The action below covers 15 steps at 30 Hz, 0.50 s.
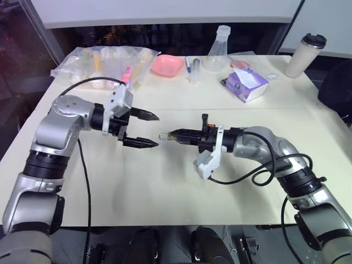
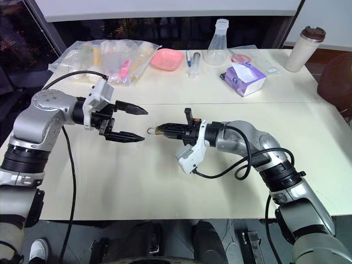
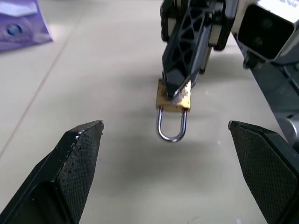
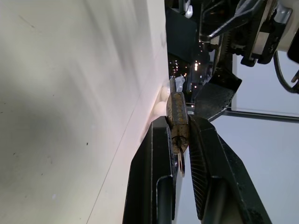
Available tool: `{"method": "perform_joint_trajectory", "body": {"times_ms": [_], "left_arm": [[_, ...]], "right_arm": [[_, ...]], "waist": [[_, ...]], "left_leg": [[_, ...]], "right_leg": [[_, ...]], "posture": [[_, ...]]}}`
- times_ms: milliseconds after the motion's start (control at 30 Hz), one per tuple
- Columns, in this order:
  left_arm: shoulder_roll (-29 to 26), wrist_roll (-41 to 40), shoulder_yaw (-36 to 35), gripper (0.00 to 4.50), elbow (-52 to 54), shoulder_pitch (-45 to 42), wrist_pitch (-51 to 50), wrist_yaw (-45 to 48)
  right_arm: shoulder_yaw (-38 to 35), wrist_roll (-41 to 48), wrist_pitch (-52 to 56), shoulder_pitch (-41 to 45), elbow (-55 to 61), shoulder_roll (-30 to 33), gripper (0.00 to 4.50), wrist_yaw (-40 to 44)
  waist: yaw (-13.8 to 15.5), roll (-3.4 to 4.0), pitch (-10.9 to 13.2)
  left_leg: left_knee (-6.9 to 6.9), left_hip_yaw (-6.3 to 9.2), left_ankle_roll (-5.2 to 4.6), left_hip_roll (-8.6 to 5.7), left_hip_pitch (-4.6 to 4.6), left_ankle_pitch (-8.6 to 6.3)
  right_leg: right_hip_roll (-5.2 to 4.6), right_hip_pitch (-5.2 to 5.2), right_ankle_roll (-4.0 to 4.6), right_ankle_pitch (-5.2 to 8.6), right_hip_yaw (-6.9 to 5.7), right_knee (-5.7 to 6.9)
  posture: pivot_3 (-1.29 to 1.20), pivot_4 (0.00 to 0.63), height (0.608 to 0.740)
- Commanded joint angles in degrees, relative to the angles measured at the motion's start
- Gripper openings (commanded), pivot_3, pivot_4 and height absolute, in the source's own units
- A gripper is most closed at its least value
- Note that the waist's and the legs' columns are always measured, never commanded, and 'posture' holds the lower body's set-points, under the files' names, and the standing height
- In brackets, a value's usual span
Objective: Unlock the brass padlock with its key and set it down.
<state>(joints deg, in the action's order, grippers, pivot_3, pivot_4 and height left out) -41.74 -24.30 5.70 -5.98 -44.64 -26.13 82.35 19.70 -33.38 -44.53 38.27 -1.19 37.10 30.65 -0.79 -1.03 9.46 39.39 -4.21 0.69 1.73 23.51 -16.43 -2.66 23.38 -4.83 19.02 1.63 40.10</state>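
brass padlock [image 3: 173, 98] hanging above table [image 1: 165, 181], body pinched in right tool [image 1: 171, 134], shackle pointing toward left tool [image 1: 147, 129] | left tool gaping wide, gripping nothing | likely handling light, rigid, slippery: gripping flat body sides, leaving shackle free

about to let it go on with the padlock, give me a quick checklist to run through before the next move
1. Right pincer grips the brass padlock: ok, its fingers are clamped on the lock body, held above the table.
2. Shackle faces the left pincer: ok, the loop points toward it.
3. Left pincer ready to close: ok, wide open, apart from the padlock.
4. Key in place: cannot tell; a thin metal piece shows between the right pincer's fingers below the lock body, too small to name.
5. Shackle released: not ok, both legs appear seated in the body.
6. Space under the padlock to set it down: ok, bare table.
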Motion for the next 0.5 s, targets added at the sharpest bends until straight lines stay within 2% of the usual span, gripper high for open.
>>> {"method": "perform_joint_trajectory", "body": {"times_ms": [33, 67, 100, 200, 400, 500], "left_arm": [[0.59, -2.66, -3.1, 4.48, 2.11, -0.6, -1.65, -1.9], [0.87, -3.16, -3.47, 4.08, 2.15, -0.68, -2.25, -2.57], [0.92, -3.56, -3.71, 3.94, 2.32, -0.61, -2.93, -3.06], [1.39, -3.98, -3.47, 2.86, 3.34, 0.23, -3.84, -4.06], [2.5, -4.66, -2.64, 0.08, 6.21, 2.27, -4.66, -5.03], [3.08, -4.62, -1.92, 0.08, 7.35, 3.34, -4.46, -5.04]], "right_arm": [[-1.19, 1.92, -0.09, -0.18, 2.42, 0.25, 0.0, -0.31], [-1.19, 1.94, -0.12, -0.22, 2.42, 0.28, 0.0, -0.3], [-1.17, 1.93, -0.1, -0.25, 2.46, 0.27, 0.0, -0.26], [-1.09, 2.15, -0.05, 0.07, 2.02, 0.19, 0.0, -0.11], [-0.91, 2.27, 0.15, 0.12, 2.13, 0.08, 0.0, 0.13], [-0.83, 2.26, 0.25, 0.13, 2.2, 0.02, 0.0, 0.21]], "waist": [[-0.1, 0.0, 0.0], [-0.15, 0.0, 0.0], [-0.21, 0.0, 0.0], [-0.32, 0.0, 0.0], [-0.33, 0.0, 0.0], [-0.26, 0.0, 0.0]], "left_leg": [[0.0, 0.0, 0.0, 0.0, 0.0, 0.0], [0.0, 0.01, 0.0, 0.01, 0.0, 0.0], [0.0, 0.01, 0.0, 0.02, 0.0, 0.0], [0.0, 0.01, 0.0, 0.02, 0.0, 0.0], [-0.02, 0.01, 0.0, 0.03, 0.0, 0.0], [-0.02, 0.01, 0.0, 0.02, 0.0, 0.0]], "right_leg": [[0.0, 0.0, 0.0, 0.0, 0.0, 0.0], [0.01, 0.0, 0.0, 0.0, 0.0, 0.0], [0.02, 0.01, 0.0, 0.0, 0.0, 0.0], [0.02, 0.01, 0.0, 0.0, 0.0, 0.0], [0.02, 0.01, 0.0, 0.0, 0.0, 0.01], [0.02, 0.01, 0.0, 0.0, 0.0, 0.01]], "posture": [[0.0, 0.15, 0.715], [0.0, 0.15, 0.715], [0.0, 0.15, 0.715], [0.0, 0.15, 0.715], [0.0, 0.15, 0.715], [0.0, 0.15, 0.715]]}}
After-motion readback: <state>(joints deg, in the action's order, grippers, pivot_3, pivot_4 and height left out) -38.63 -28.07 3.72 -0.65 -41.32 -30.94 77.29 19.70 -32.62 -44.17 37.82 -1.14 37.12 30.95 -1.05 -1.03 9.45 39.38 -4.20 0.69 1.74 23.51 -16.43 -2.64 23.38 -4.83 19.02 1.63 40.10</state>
